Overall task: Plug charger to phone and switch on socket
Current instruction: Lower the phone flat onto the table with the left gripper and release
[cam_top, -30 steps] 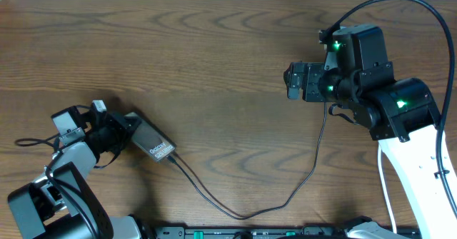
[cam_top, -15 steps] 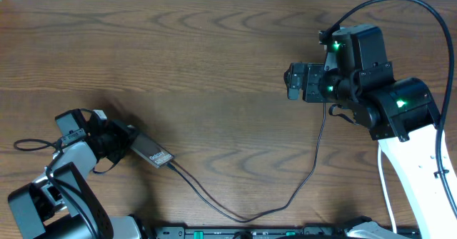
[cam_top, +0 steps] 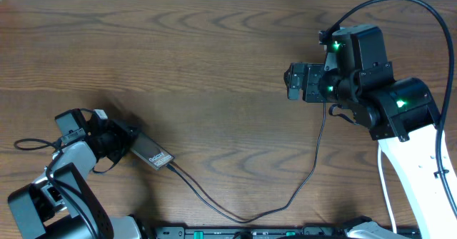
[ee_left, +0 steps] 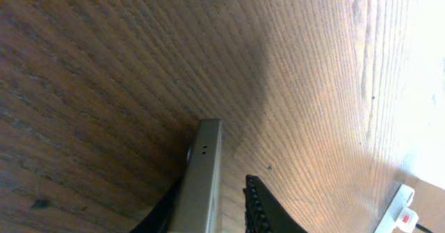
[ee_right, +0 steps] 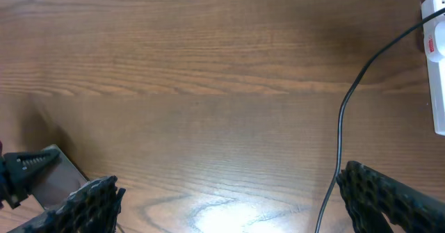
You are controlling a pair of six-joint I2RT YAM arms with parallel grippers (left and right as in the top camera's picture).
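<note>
Seemingly the phone (cam_top: pixel 151 153), being let go by the left tool (cam_top: pixel 125 143) at the tabletop's (cam_top: pixel 214 68) near left, already has the charger (ee_right: pixel 340 129) at its lettered end. The socket (ee_right: pixel 437 87) switch is what remains. The right tool (cam_top: pixel 291 82), near the socket, gapes empty and must press its red mark.

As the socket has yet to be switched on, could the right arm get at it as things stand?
Probably yes: the socket lies on the table close to the open right fingers, with only the thin charger cable passing beside it.
</note>
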